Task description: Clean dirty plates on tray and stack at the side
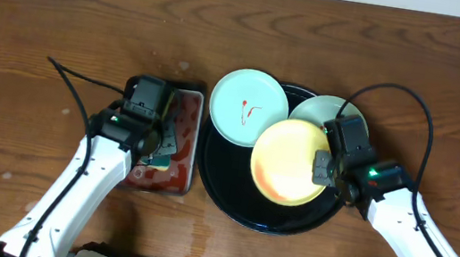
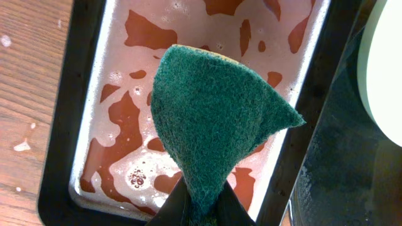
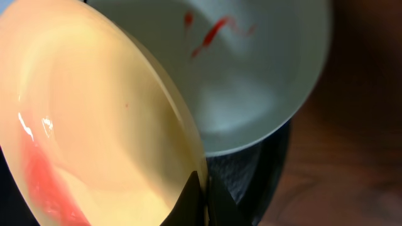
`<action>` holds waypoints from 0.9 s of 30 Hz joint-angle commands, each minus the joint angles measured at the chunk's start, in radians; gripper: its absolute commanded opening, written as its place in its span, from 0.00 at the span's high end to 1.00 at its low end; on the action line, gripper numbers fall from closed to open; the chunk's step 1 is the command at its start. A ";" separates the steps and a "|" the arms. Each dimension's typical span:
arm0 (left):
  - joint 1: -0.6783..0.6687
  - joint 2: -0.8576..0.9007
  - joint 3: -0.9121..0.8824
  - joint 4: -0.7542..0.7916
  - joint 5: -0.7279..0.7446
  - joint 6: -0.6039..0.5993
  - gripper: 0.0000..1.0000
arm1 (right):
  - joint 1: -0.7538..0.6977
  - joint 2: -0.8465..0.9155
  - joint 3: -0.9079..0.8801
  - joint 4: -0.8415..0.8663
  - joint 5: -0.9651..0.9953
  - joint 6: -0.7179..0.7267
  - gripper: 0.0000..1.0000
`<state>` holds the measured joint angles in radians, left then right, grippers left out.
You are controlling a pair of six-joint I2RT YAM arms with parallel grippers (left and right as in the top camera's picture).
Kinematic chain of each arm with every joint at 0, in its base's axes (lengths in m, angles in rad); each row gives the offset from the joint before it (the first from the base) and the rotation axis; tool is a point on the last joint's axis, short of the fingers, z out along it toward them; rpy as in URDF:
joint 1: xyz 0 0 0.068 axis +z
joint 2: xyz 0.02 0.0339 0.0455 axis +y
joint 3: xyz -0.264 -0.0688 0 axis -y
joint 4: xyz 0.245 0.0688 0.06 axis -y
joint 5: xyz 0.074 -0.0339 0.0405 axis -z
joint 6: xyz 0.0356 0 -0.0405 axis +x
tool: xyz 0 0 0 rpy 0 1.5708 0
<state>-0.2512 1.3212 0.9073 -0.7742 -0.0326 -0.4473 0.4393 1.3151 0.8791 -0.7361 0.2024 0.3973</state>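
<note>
The black tray (image 1: 222, 186) holds two plates. A pale mint plate (image 1: 249, 107) with red smears sits at its back left, also in the right wrist view (image 3: 251, 75). A second mint plate (image 1: 318, 112) lies at the back right, partly hidden. My right gripper (image 1: 326, 166) is shut on the rim of the pale yellow plate (image 1: 288, 162), which is tilted above the tray and has a red smear (image 3: 47, 182). My left gripper (image 1: 160, 141) is shut on a green scouring sponge (image 2: 217, 119) over the small metal sauce tray (image 2: 119, 100).
The small rectangular metal tray (image 1: 171, 174) with red sauce and foam stands just left of the black tray. Brown wood tabletop (image 1: 46, 22) lies all around. Black cables run from both arms.
</note>
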 commanded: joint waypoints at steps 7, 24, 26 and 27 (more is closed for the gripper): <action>0.004 0.061 -0.008 0.007 -0.006 0.010 0.92 | 0.090 -0.014 0.097 0.011 0.324 -0.078 0.99; 0.004 0.084 -0.008 0.024 -0.005 0.010 0.92 | 0.443 -0.013 0.108 0.132 0.846 -0.416 0.99; 0.004 0.084 -0.008 0.024 -0.005 0.010 0.92 | 0.479 -0.013 0.108 0.144 0.925 -0.422 0.99; 0.004 0.084 -0.008 0.024 -0.005 0.010 0.93 | 0.493 -0.013 0.108 0.147 0.961 -0.422 0.99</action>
<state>-0.2512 1.4010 0.9073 -0.7513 -0.0326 -0.4473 0.8944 1.3151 0.9604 -0.5987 0.9787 0.0193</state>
